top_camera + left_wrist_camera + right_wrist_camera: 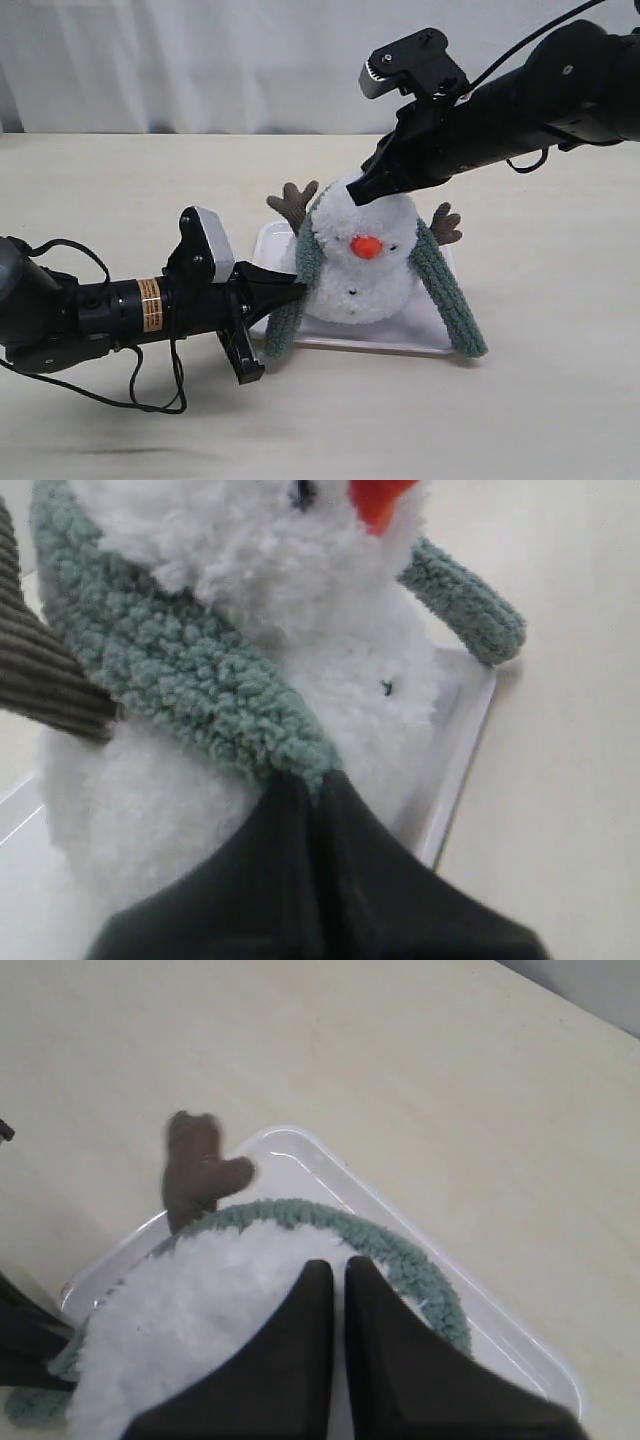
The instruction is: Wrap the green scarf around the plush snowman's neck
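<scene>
Your left arm (120,305) lies low along the surface (560,400), left fingers (298,291) pinched shut on the fuzzy green scarf (450,295). Just beyond, the fluffy plush snowman (345,278) wears it down both sides. Your right arm (520,100) slopes down, right fingers (360,192) closed atop its head.

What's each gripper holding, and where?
Left gripper pinches the green scarf on the strand hanging beside the plush snowman. Right gripper sits on its head; a grip cannot be told.

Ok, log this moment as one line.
green scarf draped behind plush snowman, ends hanging uncrossed | left gripper shut on one end | right gripper shut at head top
</scene>
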